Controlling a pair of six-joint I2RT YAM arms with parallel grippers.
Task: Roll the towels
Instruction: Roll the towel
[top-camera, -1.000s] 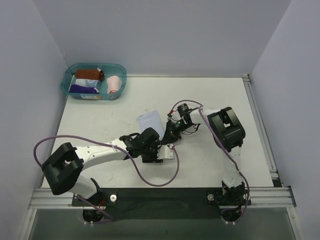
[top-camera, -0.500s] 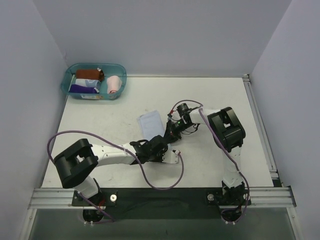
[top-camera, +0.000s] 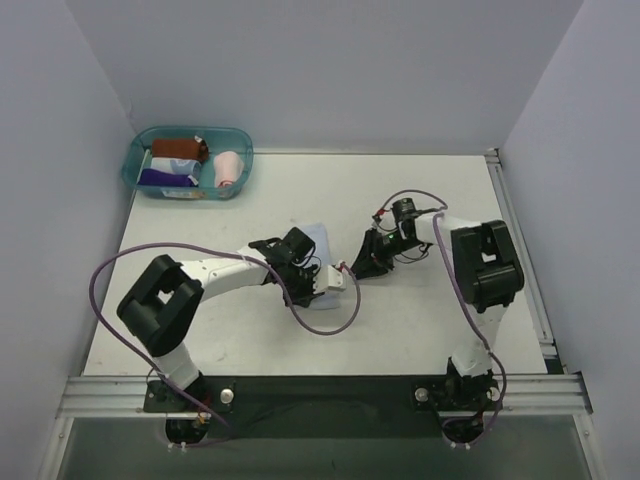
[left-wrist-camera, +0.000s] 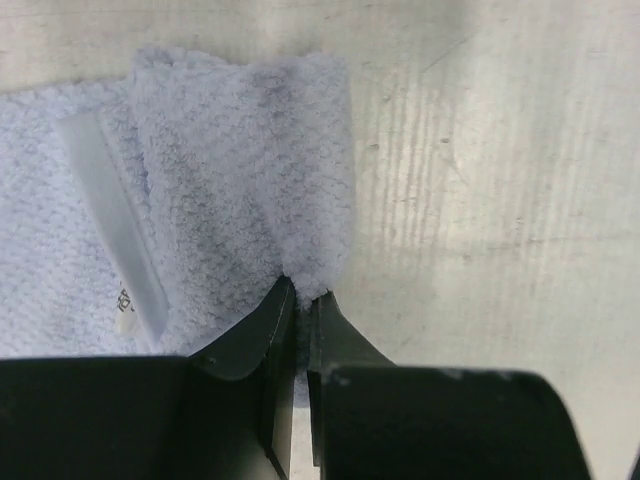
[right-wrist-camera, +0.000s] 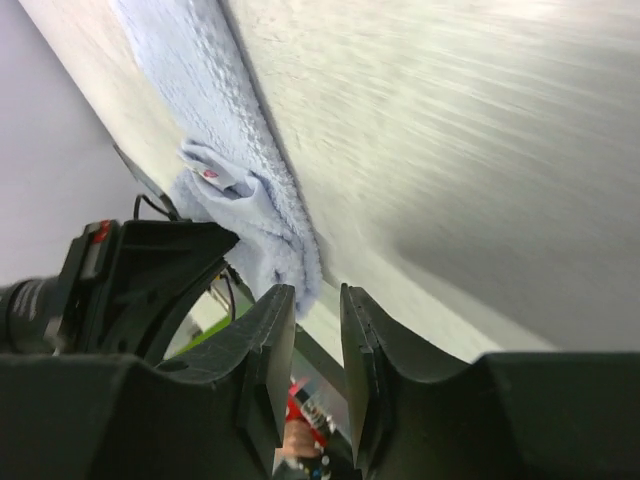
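A light blue towel (left-wrist-camera: 240, 170) with a white tag (left-wrist-camera: 110, 235) lies on the table, its right part folded over into a thick lump. My left gripper (left-wrist-camera: 303, 292) is shut on the near edge of that fold. From above, the towel (top-camera: 318, 234) shows just beyond the left gripper (top-camera: 312, 258). My right gripper (right-wrist-camera: 318, 300) is open a little with nothing between its fingers; the towel's bunched end (right-wrist-camera: 255, 225) hangs just past its left fingertip. In the top view the right gripper (top-camera: 354, 269) sits right of the towel. A rolled pale pink towel (top-camera: 228, 168) lies in the tub.
A teal see-through tub (top-camera: 135, 163) stands at the far left corner with several rolled cloths inside. White walls close in the table on three sides. A purple cable (top-camera: 330, 322) loops over the table near the left arm.
The left arm moved down a little at the towel and its jaws closed on the folded edge. The right gripper opened, let the towel go and drew back to the right.
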